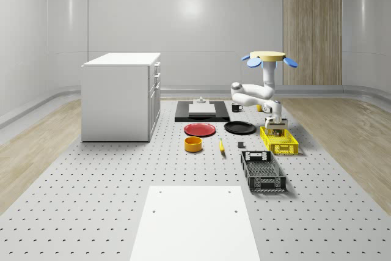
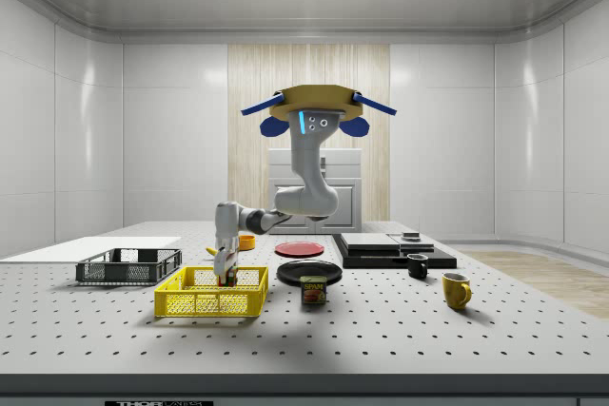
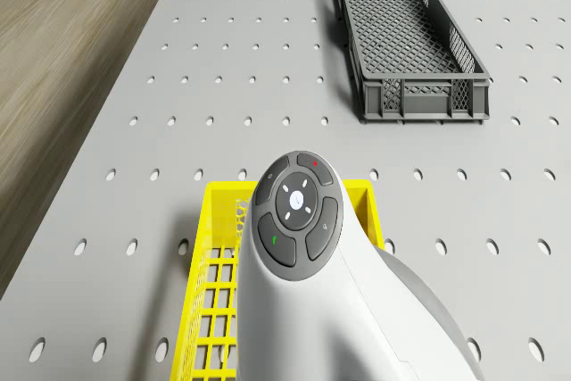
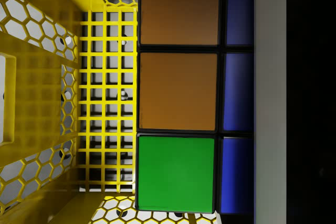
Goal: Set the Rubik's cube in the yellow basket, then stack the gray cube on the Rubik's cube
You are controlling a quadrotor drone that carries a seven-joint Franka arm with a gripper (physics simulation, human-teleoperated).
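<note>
We hover over the worktop (image 1: 91, 200) beside the yellow basket (image 1: 287, 146); claw (image 2: 226, 278) lowered inside, clamped on the Rubik's cube (image 4: 178, 98), held low so release drops it gently onto the mesh.

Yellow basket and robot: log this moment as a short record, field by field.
drone: hovers above the table, beside the yellow basket
gripper: lowered into the yellow basket, holding the Rubik's cube
Rubik's cube: inside the basket walls; resting on the floor or not, cannot tell
gray crate: on the table beside the basket
gray cube: not located
stage: first placement under way
</note>
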